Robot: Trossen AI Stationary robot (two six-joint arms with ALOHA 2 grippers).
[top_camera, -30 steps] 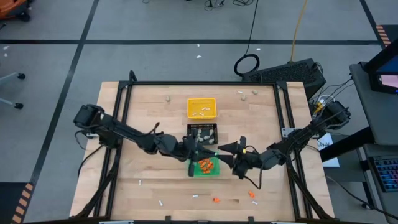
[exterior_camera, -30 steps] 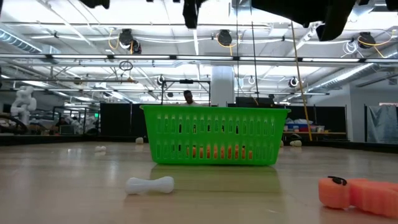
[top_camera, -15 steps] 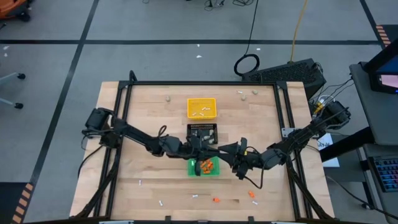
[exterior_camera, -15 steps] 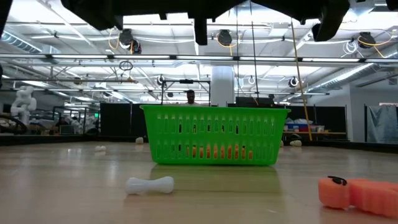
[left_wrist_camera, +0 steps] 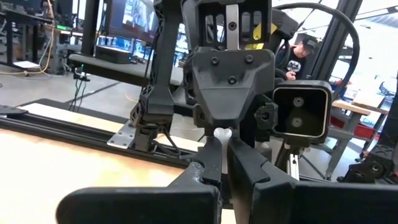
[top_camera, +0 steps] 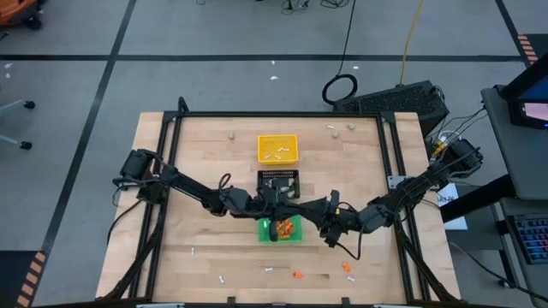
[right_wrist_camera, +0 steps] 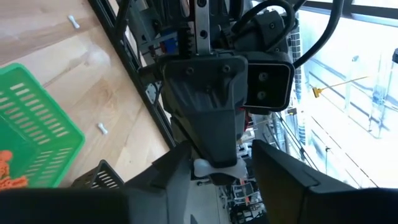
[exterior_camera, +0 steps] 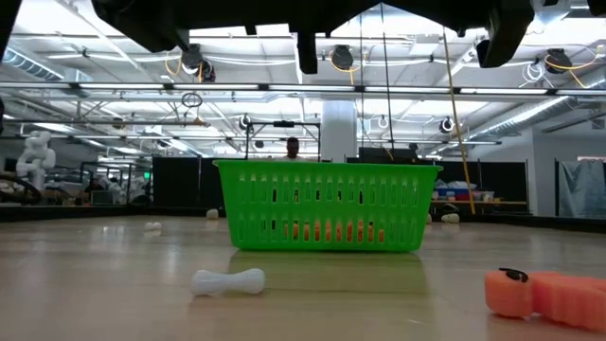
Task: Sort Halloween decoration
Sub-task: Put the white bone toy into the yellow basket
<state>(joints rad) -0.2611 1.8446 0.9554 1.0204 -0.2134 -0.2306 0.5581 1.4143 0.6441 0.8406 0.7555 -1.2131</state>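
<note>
1. As the two dark arms are meeting over the middle of the pale wooden table (top_camera: pixel 205 154), the left arm is reaching further toward 3 o'clock than it was a second ago. The right gripper's (right_wrist_camera: pixel 219 155) fingers, then spread in a wide V, are now standing narrower.
2. The high view is showing the three square plastic trays in a line. The yellow tray (top_camera: pixel 277 147) is lying at 12 o'clock of the black tray (top_camera: pixel 279 181), and the green slotted tray (top_camera: pixel 267 233), holding orange bits (top_camera: pixel 284 228), is lying at its 6 o'clock. Beige-grey lumps (top_camera: pixel 229 135) are sitting toward the table's 12 o'clock edge.
3. The low view is showing what the high view barely resolves: a loose white bone-shaped stick (exterior_camera: pixel 228 281) and an orange piece (exterior_camera: pixel 544 296) lying on the wood in front of the green tray.
4. The high and wrist views are showing the meeting itself, in the air near the green tray's 12 o'clock rim. The left gripper (left_wrist_camera: pixel 222 149) is pinching a thin white stick (left_wrist_camera: pixel 222 134) upright, fingers closed tight on it.
5. The right gripper's fingers are standing apart on either side of that stick's end, not visibly pressing on it.
6. A person (left_wrist_camera: pixel 303 53) is sitting in the room behind.
</note>
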